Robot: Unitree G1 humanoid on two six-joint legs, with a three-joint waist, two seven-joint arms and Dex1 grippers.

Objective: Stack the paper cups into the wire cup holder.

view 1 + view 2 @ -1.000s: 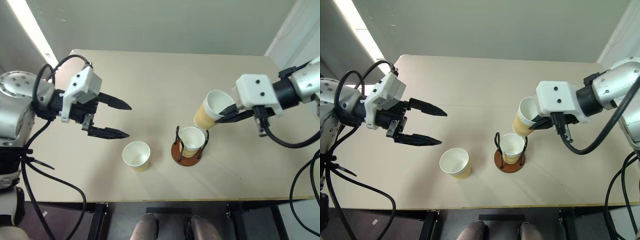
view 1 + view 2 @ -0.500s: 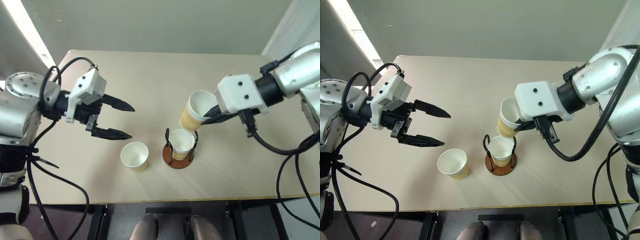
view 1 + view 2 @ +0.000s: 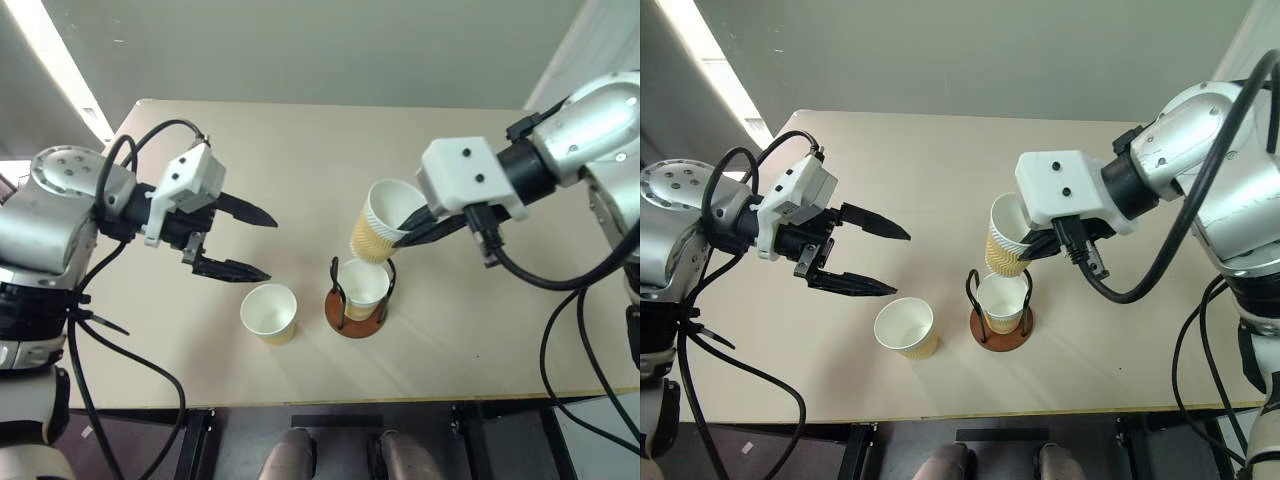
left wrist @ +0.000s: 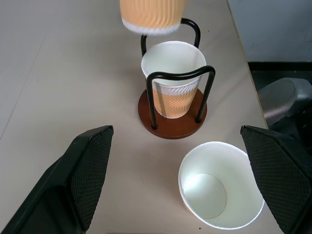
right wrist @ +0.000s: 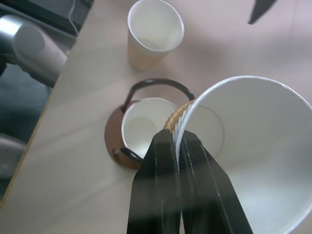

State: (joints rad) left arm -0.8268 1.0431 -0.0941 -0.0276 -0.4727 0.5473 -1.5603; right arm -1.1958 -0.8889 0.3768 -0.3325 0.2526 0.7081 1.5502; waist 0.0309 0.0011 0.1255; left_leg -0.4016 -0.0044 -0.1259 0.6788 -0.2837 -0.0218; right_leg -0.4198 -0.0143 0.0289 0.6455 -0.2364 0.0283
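Right wrist view: right gripper [image 5: 178, 146] jaws pinch cup [image 5: 253, 146] rim; left gripper [image 3: 240, 240] jaws agape.

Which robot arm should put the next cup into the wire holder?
The right. Its gripper already pinches a paper cup by the rim, just above the wire cup holder and the cup inside. The left gripper hangs open, holding nothing, beside the loose cup.
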